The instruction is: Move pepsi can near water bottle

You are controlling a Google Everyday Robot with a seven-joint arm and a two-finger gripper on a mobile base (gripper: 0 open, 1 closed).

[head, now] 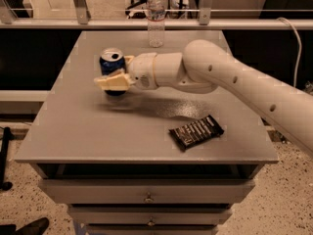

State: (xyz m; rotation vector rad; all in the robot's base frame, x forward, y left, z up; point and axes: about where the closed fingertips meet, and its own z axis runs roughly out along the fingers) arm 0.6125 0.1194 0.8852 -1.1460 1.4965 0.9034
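The pepsi can (111, 61), blue with a silver top, stands upright at the left middle of the grey table (73, 126). My gripper (114, 72) reaches in from the right and is shut on the can, one cream finger (111, 82) across its front and the other behind it. The can's lower part is hidden by the front finger. The water bottle (155, 16), clear with a white cap and a pale label band, stands at the table's far edge, behind and to the right of the can.
A flat dark snack wrapper (196, 131) lies on the table's front right. My arm (234, 82) crosses the right half of the table. A metal rail (146, 23) runs behind the far edge. Drawers (146, 197) sit below the tabletop.
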